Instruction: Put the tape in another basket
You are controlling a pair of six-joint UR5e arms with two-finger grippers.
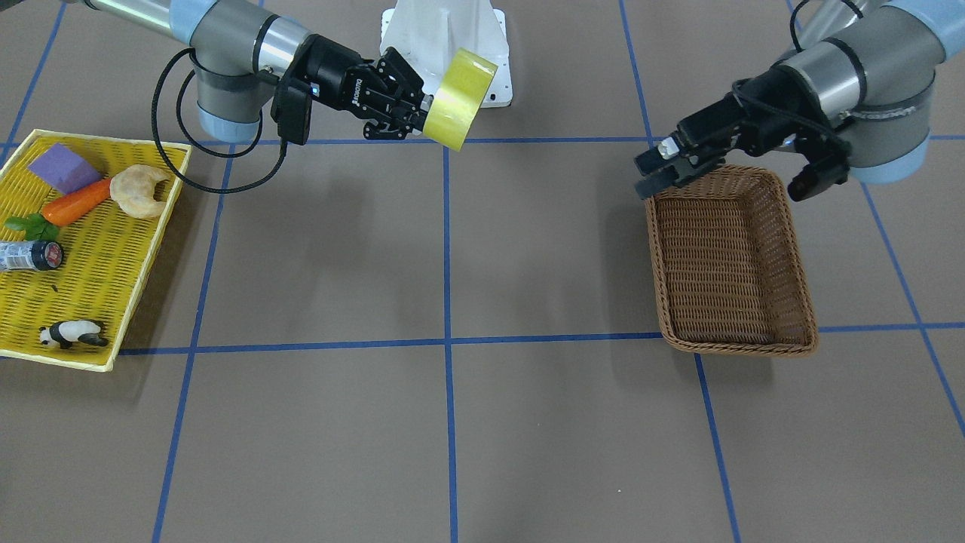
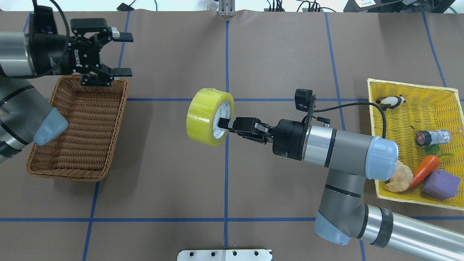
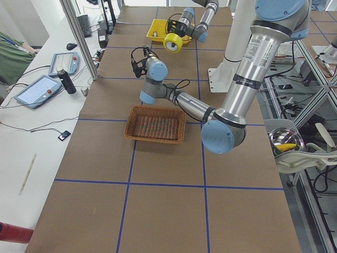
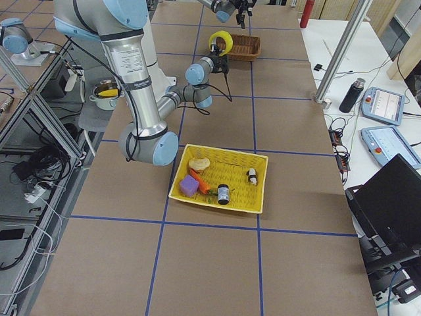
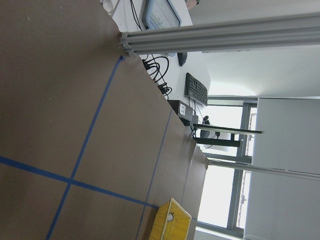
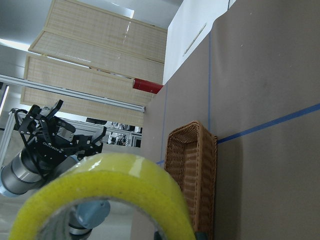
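**A:** Where is the tape?

**B:** It is up in the air over the middle of the table, beside the central blue line. It is well apart from both the brown wicker basket and the yellow mesh tray. The roll stands on edge, with its printed core turned toward the right arm.

**A:** What has hold of it?

**B:** The right gripper is clamped on the roll's wall. One finger reaches into the core.

**A:** And the left gripper?

**B:** Its fingers are spread wide and grasp nothing. It hangs raised above the basket, with the fingertips pointing toward the table's middle. It is toward the end of the basket farther from the arms' bases.

**A:** What lies in the tray?

**B:** There is a panda figurine, a dark-capped bottle on its side, a toy carrot and a purple block. There is also a croissant, partly hidden by the right arm's elbow in the overhead view.
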